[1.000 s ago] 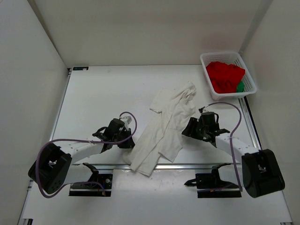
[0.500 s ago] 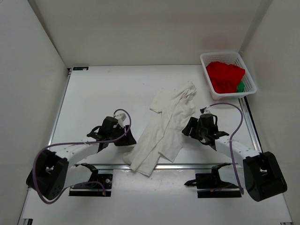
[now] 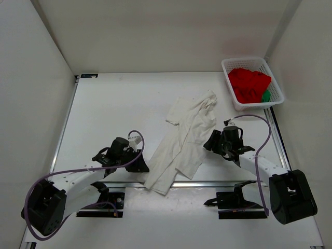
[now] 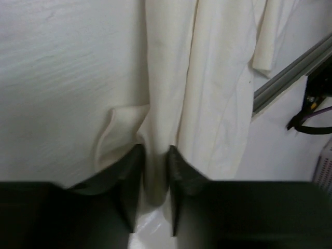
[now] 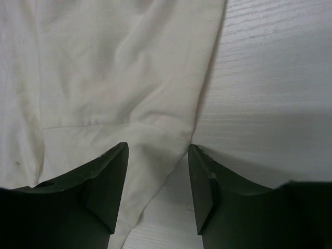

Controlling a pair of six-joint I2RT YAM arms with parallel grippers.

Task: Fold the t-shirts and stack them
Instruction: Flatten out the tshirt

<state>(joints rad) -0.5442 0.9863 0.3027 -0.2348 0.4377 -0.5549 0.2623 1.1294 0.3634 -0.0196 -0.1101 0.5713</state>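
Left fingers (image 4: pixel 124 181) back, shirt edge (image 4: pixel 155 174) half-hidden

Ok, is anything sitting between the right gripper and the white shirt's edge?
Nothing visible does. The right gripper is already at the cream-white t-shirt, its open jaws straddling the shirt's edge on the table. No other object lies between them.

A cream-white soft cloth t-shirt (image 5: pixel 114 62) lies flat over the left and the middle of the view, with a thin seam across it. On the right is a white table with faint wood grain (image 5: pixel 270 78). At the bottom the two dark fingers (image 5: pixel 106 181) of the right gripper (image 5: pixel 158 150) stand wide apart, and a rounded edge of the shirt lies between them
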